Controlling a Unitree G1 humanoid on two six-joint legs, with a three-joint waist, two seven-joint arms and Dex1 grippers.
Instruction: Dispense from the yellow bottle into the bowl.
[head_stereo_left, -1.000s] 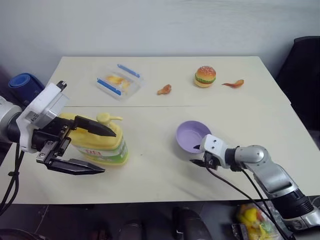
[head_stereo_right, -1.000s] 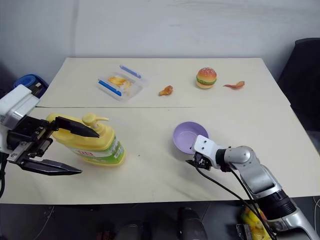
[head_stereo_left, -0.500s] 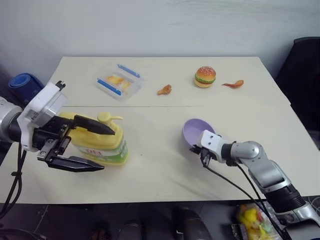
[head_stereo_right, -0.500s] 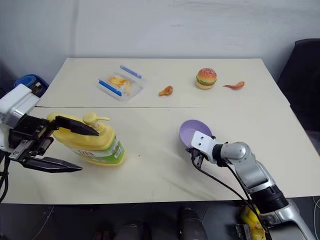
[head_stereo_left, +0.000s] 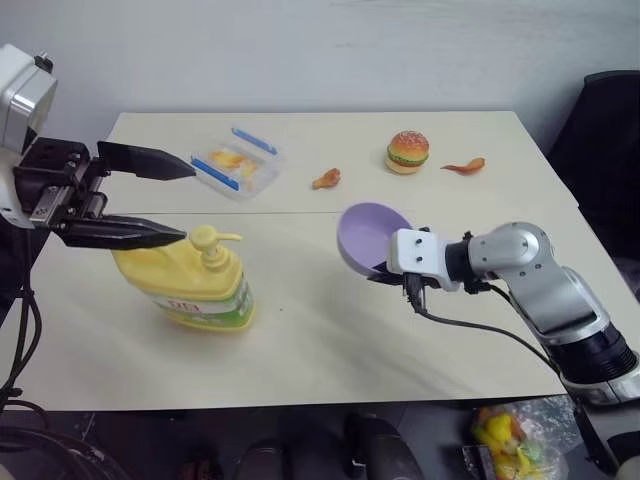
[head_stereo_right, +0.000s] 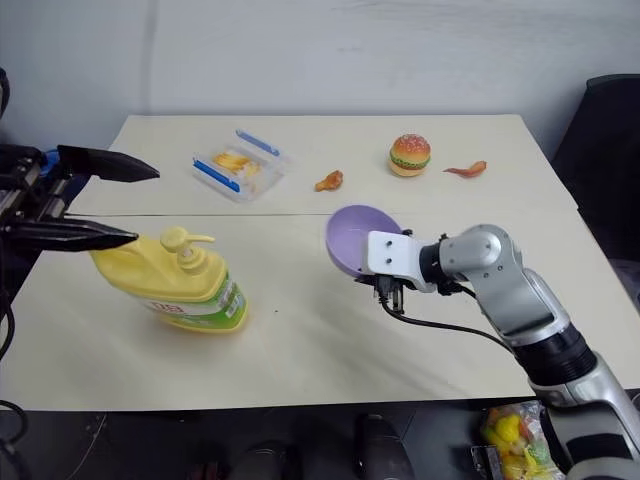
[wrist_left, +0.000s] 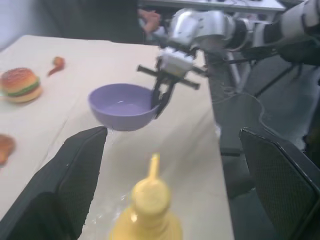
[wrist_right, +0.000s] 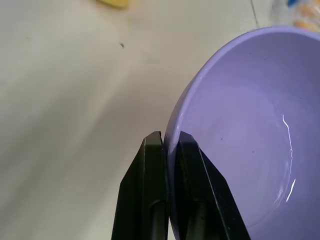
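Left gripper (head_stereo_left: 170, 200) hovers open above the yellow bottle (head_stereo_left: 185, 283), standing untouched at near left. Right gripper (wrist_right: 167, 142) pinches the rim of the bowl (head_stereo_left: 365, 235), held tilted off the table (head_stereo_left: 300, 330) mid-scene. Pumping appears not yet begun.

Right arm (head_stereo_left: 545, 290) was shiny silver and round with black joints, a white boxy block sat at its wrist, thin black cables hung under it, left gripper (head_stereo_left: 150, 195) had two long pointed black fingers, a white box sat behind them at 10 o'clock
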